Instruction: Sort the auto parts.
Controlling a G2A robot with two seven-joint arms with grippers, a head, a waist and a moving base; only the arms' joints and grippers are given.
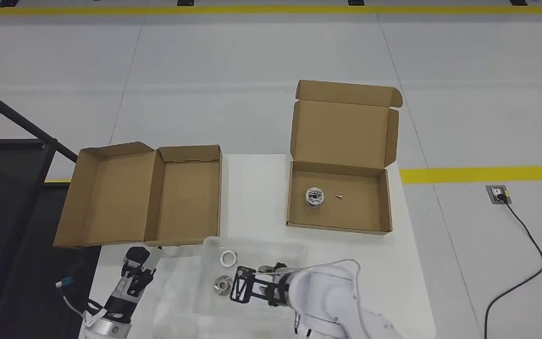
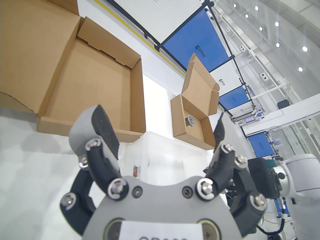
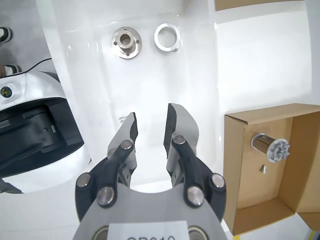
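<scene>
Left end effector (image 1: 140, 259): lower left of the top view, over the surface (image 1: 254, 191), just beside the left end of the clear tray (image 1: 284, 248). Released, jaws spread wide, nothing between them.

Right end effector (image 3: 151, 116): bottom centre of the top view, over the tray, pointing toward frame left. Also released, with a moderate gap and nothing held. A small screw (image 3: 122, 119) lies on the tray floor just beside one of my fingertips; I can't tell if it touches.

Farther along the tray floor are a flanged hub (image 3: 126, 42), bore facing up, and a plain metal ring (image 3: 167, 37), lying flat. They are near each other, not touching. In the top view the hub sits just left of my right end effector, with the ring just above the hub in frame.

Past the tray, left-centre of the top view, is the left box (image 1: 182, 199): open cardboard, lid folded out flat toward frame left.

Right-centre is the right box (image 1: 364, 212), open, with its lid standing up along the far edge. On its floor are a short metal cylinder (image 1: 315, 197) with a notched disc end and a small tapered pin (image 1: 339, 197), near it but apart.
</scene>
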